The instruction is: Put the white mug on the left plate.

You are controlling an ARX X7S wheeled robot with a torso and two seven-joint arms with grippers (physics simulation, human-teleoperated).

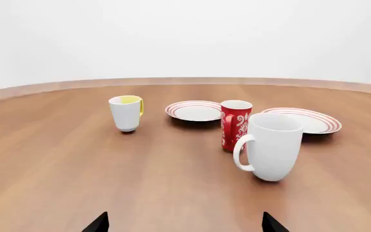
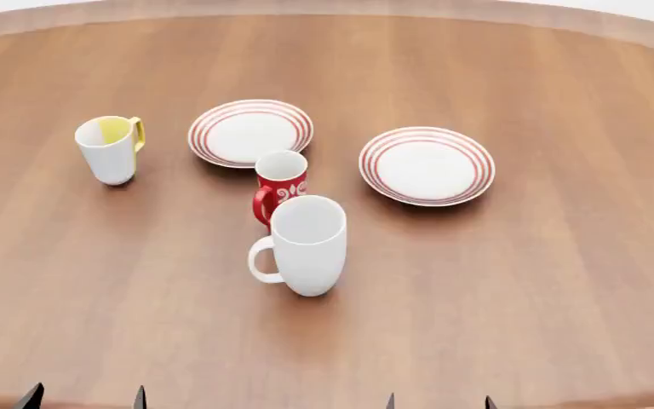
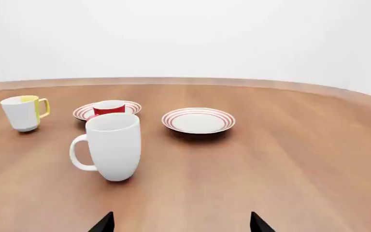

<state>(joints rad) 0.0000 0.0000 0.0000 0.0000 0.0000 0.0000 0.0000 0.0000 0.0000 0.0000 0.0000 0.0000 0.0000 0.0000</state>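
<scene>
Upright, the white mug [image 2: 307, 245] stands just before the red mug [image 2: 280, 185]; both hands [image 2: 83, 397] [image 2: 438, 400] gape apart, empty.

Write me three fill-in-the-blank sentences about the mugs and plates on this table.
1. The white mug stands upright on the ____, not on a plate.
2. The mug nearest the white mug is the ____ one.
3. The left plate holds ____ mugs.
4. The yellow-handled mug stands to the ____ of the left plate.

Missing words: table; red; no; left
</scene>
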